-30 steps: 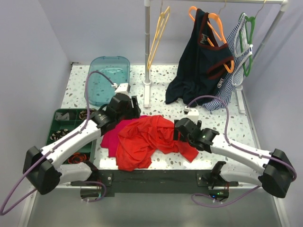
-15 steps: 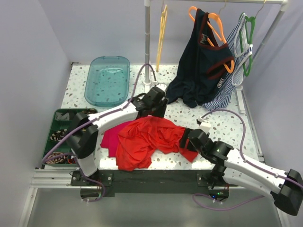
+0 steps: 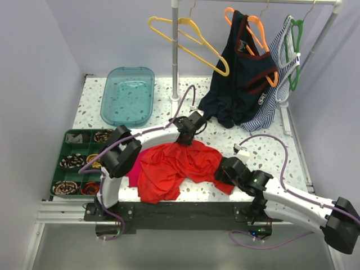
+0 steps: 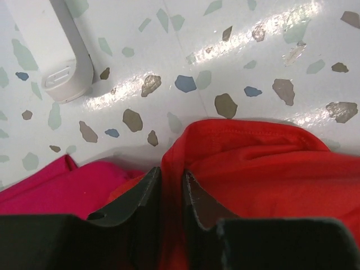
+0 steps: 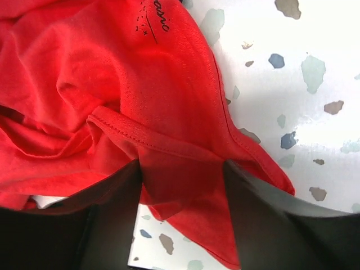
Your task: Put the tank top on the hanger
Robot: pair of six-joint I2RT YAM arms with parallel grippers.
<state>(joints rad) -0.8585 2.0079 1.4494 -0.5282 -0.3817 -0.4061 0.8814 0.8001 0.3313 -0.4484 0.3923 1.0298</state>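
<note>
Left wrist view: left gripper (image 4: 171,179) clamped on tank top (image 4: 253,169) edge, prob. to lift it off table (image 4: 236,50). Right gripper (image 5: 181,169) is apart, straddling a fold. Hanger (image 3: 194,42) hangs on rack (image 3: 175,62), well apart.

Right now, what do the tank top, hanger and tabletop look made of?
The tank top: thin matte fabric, likely a jersey knit; it creases softly and shows a stitched hem. The hanger: looks like smooth plastic, thin and uniformly yellow. The tabletop: speckled terrazzo-look surface, glossy, with light glare; stone or laminate, can't tell.
</note>
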